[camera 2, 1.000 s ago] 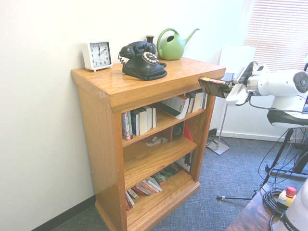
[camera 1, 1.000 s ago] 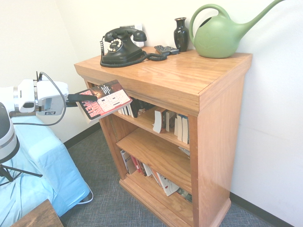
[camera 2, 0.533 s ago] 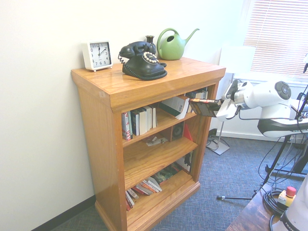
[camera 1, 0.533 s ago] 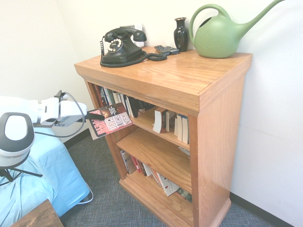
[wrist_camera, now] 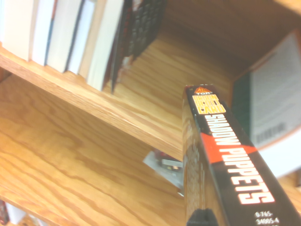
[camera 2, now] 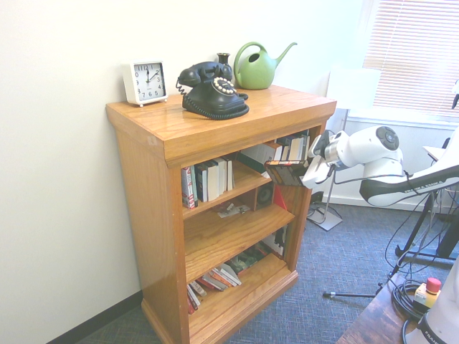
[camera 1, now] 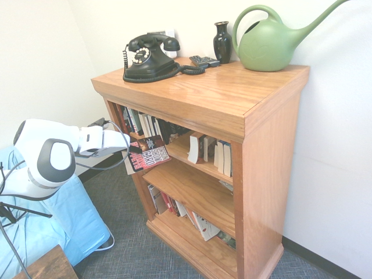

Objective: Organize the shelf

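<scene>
At the shelf's open front, the gripper grasps a book by one end, level with the top tier's edge. From the other side, the book points into the gap among standing books. In the wrist view, its spine shows; entering crooked, it could strike the board's lip.

The glossy white Franka arm was built of rounded, bulbous segments. One joint carried a round grey end cap ringed in dark. A thin grey cable looped beside the wrist. A boxy white wrist housing narrowed toward a small dark gripper.
</scene>
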`<state>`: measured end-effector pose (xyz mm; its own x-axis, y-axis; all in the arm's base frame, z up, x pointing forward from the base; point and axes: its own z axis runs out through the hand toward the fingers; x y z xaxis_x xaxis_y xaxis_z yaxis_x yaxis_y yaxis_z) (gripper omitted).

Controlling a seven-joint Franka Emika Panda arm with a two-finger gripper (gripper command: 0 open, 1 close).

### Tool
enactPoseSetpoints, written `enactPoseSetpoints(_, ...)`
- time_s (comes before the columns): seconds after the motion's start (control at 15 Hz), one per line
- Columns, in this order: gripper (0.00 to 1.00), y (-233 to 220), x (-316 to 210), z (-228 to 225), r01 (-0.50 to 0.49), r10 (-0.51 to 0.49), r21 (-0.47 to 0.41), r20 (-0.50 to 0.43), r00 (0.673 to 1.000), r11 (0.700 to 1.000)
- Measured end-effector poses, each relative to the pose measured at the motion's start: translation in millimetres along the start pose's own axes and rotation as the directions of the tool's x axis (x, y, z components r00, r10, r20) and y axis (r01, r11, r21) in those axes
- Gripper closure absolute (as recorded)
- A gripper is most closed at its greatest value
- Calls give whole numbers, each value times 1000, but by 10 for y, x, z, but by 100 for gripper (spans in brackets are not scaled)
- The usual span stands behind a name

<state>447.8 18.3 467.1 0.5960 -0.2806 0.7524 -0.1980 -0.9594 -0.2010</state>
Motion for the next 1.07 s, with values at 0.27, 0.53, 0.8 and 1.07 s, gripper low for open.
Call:
enactPoseSetpoints(0.27, 100, -79, 15, 350, 27, -28, 31, 11, 1000, 999)
enactPoseSetpoints(0.53, 100, -185, 93, 430, 19, -18, 83, -20, 1000, 996)
enactPoseSetpoints(0.8, 100, -283, 150, 517, -15, 20, 141, -38, 999, 990)
enactPoseSetpoints(1.07, 100, -352, 54, 782, -69, 73, 185, -16, 997, 980)
